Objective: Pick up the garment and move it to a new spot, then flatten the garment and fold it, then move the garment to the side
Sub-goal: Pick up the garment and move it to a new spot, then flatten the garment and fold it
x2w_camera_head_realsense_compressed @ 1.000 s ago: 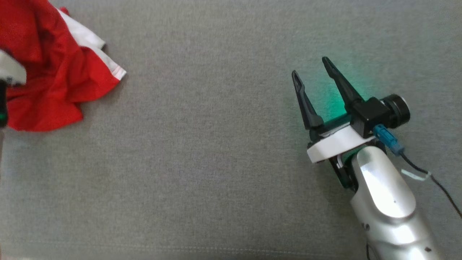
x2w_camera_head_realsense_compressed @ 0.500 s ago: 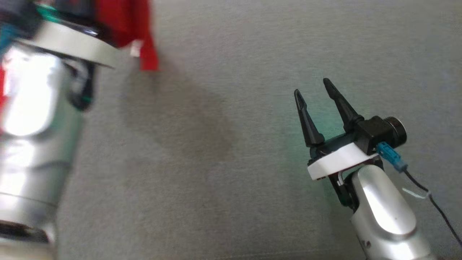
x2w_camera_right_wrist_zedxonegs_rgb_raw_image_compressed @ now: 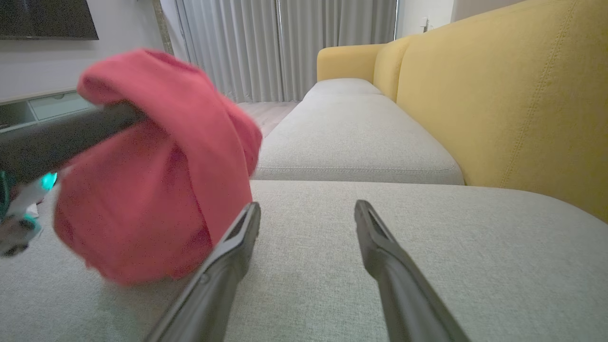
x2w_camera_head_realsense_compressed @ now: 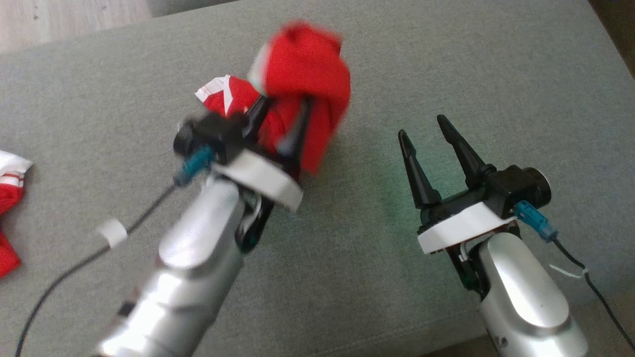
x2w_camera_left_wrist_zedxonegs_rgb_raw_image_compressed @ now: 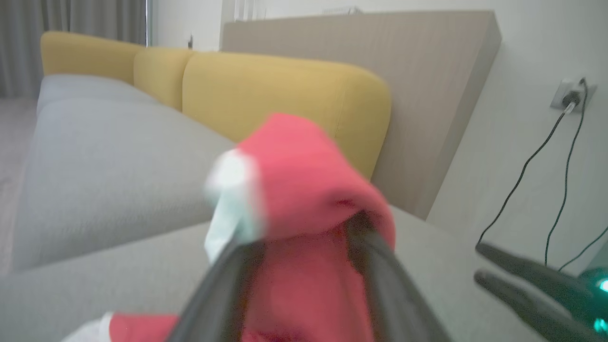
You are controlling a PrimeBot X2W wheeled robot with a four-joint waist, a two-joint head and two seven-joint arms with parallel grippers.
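surface: grey sofa cushion [x2w_camera_head_realsense_compressed: 347, 277] | lying on it: red-and-white cloth [x2w_camera_head_realsense_compressed: 9, 191], left edge

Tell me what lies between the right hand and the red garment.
Head view: bare grey fabric cushion between crumpled red cloth garment and right hand.

The garment [x2w_camera_head_realsense_compressed: 302, 69] is soft, matt red cloth with white trim, creased and partly blurred. The sofa seat [x2w_camera_head_realsense_compressed: 446, 64] is grey cloth with a coarse, matt weave. Its backrest [x2w_camera_right_wrist_zedxonegs_rgb_raw_image_compressed: 498, 95] is yellow cloth, finely textured, with a stitched seam. The right claw [x2w_camera_head_realsense_compressed: 421, 126] and left claw [x2w_camera_head_realsense_compressed: 286, 101] look like matt black plastic, each on a smooth white plastic collar [x2w_camera_head_realsense_compressed: 461, 223]. The forearms [x2w_camera_head_realsense_compressed: 526, 292] are glossy silver. The floor [x2w_camera_head_realsense_compressed: 64, 20] looks like pale wood. Grey curtains [x2w_camera_right_wrist_zedxonegs_rgb_raw_image_compressed: 285, 42] hang in matt pleats.
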